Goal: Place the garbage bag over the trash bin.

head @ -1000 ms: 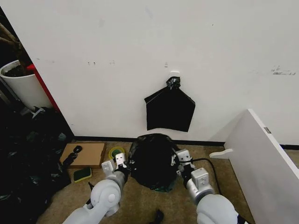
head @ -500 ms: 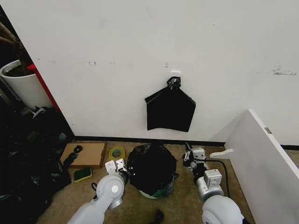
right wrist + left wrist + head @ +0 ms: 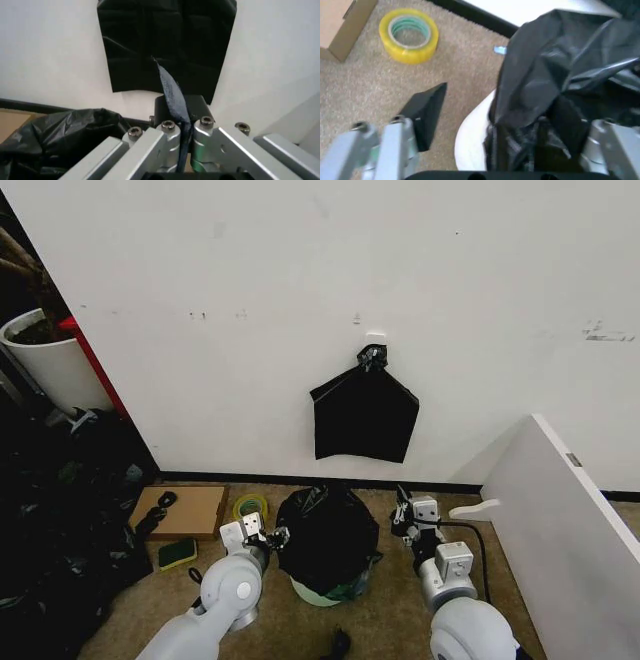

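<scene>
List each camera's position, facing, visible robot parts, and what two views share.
Head: high, facing forward-down at wall and floor; left gripper by the bag on the bin, right gripper apart.
Left wrist: on left arm, facing down at bin, bag, tape roll; own open fingers.
Right wrist: faces the hanging bag; shut fingers pinch a dark strip.
Shared: head and right wrist both show the hanging bag.
</scene>
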